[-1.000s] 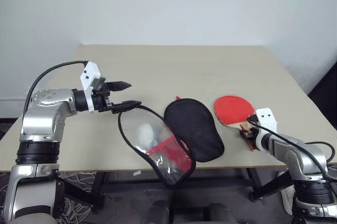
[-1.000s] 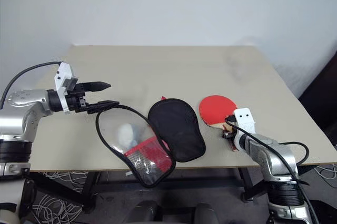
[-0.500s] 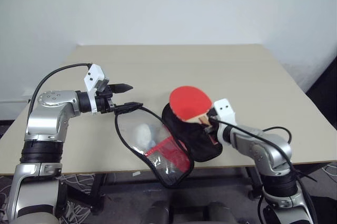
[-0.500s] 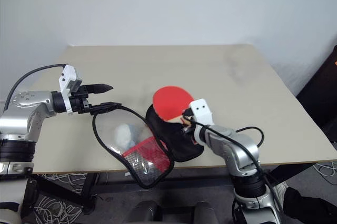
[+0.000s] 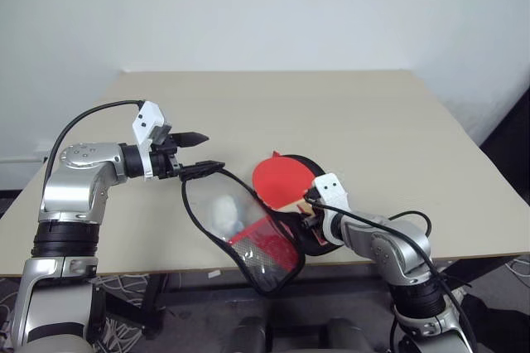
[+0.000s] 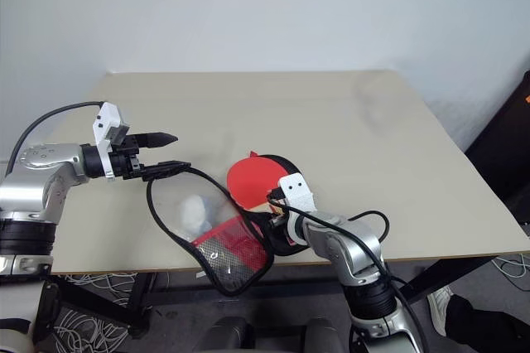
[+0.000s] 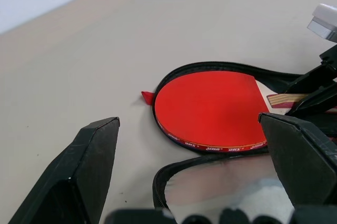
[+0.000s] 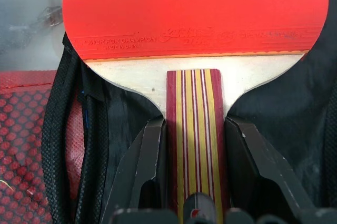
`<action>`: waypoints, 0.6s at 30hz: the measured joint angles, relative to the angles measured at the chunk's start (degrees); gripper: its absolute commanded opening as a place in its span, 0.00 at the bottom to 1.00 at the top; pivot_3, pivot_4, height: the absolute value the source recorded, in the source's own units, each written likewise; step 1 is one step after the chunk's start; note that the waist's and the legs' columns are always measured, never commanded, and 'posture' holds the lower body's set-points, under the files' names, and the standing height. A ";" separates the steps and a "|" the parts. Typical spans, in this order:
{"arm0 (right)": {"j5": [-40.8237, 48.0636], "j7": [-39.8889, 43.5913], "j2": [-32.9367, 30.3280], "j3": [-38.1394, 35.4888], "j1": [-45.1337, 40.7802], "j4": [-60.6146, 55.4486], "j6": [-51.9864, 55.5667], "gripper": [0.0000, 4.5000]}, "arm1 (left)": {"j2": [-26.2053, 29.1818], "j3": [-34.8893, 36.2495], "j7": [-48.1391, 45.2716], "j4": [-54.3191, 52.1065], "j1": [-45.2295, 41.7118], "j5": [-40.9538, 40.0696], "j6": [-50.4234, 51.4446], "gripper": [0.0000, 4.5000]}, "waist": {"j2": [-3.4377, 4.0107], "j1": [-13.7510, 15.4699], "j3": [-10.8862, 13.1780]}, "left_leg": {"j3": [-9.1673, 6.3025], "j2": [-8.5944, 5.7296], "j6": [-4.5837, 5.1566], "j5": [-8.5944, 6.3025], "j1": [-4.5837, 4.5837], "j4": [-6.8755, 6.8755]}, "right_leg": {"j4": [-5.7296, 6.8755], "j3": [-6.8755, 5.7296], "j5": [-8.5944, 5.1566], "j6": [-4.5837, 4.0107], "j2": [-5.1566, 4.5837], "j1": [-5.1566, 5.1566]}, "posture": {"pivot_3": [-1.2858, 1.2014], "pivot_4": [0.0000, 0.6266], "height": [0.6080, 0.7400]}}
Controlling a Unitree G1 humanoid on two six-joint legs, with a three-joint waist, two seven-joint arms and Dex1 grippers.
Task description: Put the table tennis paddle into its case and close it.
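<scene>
Since a second ago our right gripper point(image 8: 192, 150), clamped on the table tennis paddle point(image 5: 280, 179), has swung left over the case point(image 5: 248, 229), whose flap our spread left gripper point(image 5: 199, 152) lifts beyond the table point(image 5: 331, 113) edge.

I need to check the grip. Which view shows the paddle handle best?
The right wrist view: the striped handle lies between the right gripper's fingers, seen close. The left wrist view shows a short piece of it; in the eye views the gripper mostly covers it.
</scene>
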 measured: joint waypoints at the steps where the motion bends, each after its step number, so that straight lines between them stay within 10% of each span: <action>1: -0.01 0.00 -0.27 0.00 0.12 -0.18 0.01 0.26 | 0.00 0.00 0.00 0.00 0.00 0.00 0.05 1.00 | 0.00 0.00 0.00 | 0.00 0.00 0.00 0.00 0.00 0.00 | 0.00 0.00 -0.02 0.03 -0.01 0.00 | 0.52 0.00 1.00; 18: -1.17 -0.32 -2.71 -1.33 0.14 -0.92 1.08 0.26 | -0.20 0.00 0.05 0.36 -0.61 0.02 0.10 1.00 | 0.00 -0.01 0.00 | 0.00 -0.01 0.00 0.00 0.00 0.00 | 0.00 -0.01 -0.03 0.04 -0.02 0.00 | 0.52 0.00 1.00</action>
